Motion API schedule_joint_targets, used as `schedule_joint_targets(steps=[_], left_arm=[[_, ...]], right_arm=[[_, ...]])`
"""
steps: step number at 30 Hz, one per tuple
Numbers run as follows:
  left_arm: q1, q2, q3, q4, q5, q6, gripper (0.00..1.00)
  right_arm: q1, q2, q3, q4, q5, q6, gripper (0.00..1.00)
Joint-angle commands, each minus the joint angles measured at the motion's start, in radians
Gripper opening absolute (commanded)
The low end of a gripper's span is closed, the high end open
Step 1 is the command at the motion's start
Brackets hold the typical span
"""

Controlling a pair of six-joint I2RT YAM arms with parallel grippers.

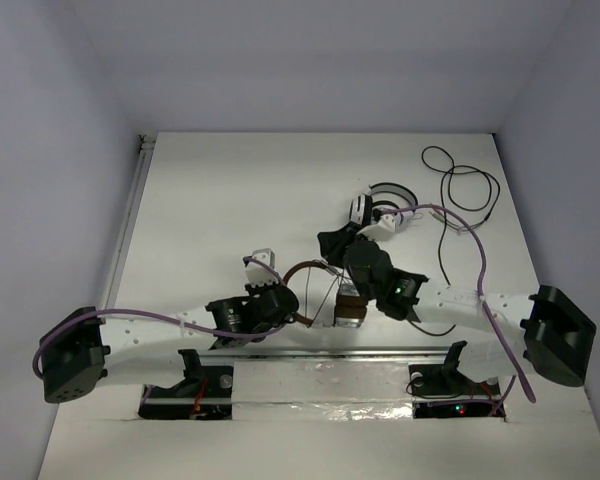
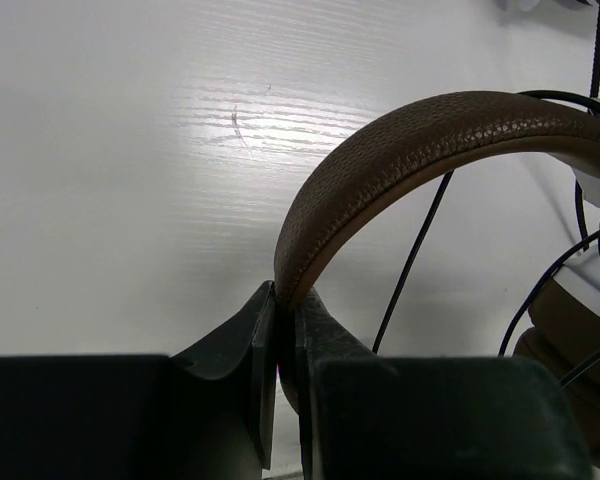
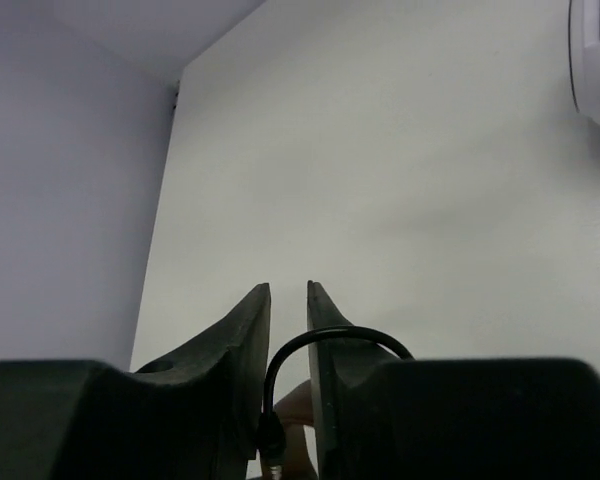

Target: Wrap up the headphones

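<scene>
Where the left arm reaches in over the table (image 2: 130,150), item one: the left gripper (image 2: 283,300), jaws pressed together on the brown headband (image 2: 430,125) of the headphones (image 1: 350,308), pinching it near its middle. From the pinch the headband arches up and away to the gripper's right.

Item two: a thin black cable (image 2: 412,260), running under that arch, ahead and right of the fingertips. More strands cross farther right.

Item three: a brown ear pad (image 2: 570,335), low at the left gripper's far right. In the overhead view the earcups sit between the two grippers, nearer the arm bases than the right one.

Item four: the right gripper (image 3: 288,290), jaws narrowly parted, a slim gap showing between the tips. A black cable end (image 3: 330,335) sits back in that gap, bends up out of it and arcs over the right-hand finger. Its plug hangs low between the fingers; whether they touch it cannot be told.

Item five: white headphones (image 1: 382,208), striped black, just ahead and right of the right gripper, apart from it.

Item six: a loose loop of black cord (image 1: 465,185), well beyond and to the right of the right gripper, flat on the table.
</scene>
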Motion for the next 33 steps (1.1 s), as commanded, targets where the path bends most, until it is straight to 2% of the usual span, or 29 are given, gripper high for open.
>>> schedule_joint_targets(steps=[1,2,3,5,11,16,19,26,28,30,33], left_arm=[[-0.008,-0.031,0.075,-0.05,0.007,-0.043,0.0],[-0.008,-0.037,0.087,-0.054,0.018,-0.04,0.0],[-0.008,-0.042,0.094,-0.061,0.022,-0.039,0.0],[-0.008,-0.055,0.117,-0.084,0.027,-0.032,0.0],[-0.008,-0.095,0.144,-0.128,0.038,-0.025,0.0],[-0.008,-0.109,0.154,-0.156,0.032,-0.028,0.0],[-0.008,-0.114,0.158,-0.169,0.022,-0.029,0.0],[-0.008,-0.114,0.164,-0.185,-0.014,-0.031,0.0],[-0.008,-0.114,0.169,-0.2,-0.036,-0.032,0.0],[-0.008,-0.117,0.17,-0.205,-0.059,-0.031,0.0],[-0.008,-0.117,0.169,-0.217,-0.091,-0.031,0.0]], right_arm=[[-0.029,0.002,0.022,0.066,0.029,0.007,0.29],[-0.043,0.006,0.022,0.061,0.028,0.008,0.3],[-0.058,0.011,0.024,0.057,0.025,0.01,0.35],[-0.072,0.023,0.027,0.041,0.015,0.016,0.41],[-0.108,0.038,0.01,0.028,-0.014,0.024,0.47],[-0.143,0.038,0.035,-0.014,-0.055,-0.009,0.62],[-0.17,0.026,0.061,-0.037,-0.078,-0.042,0.67],[-0.221,0.067,0.139,-0.101,-0.149,-0.114,0.7],[-0.233,0.071,0.148,-0.113,-0.182,-0.124,0.67],[-0.233,0.036,0.136,-0.11,-0.187,-0.13,0.61],[-0.233,-0.052,0.11,-0.133,-0.189,-0.154,0.2]])
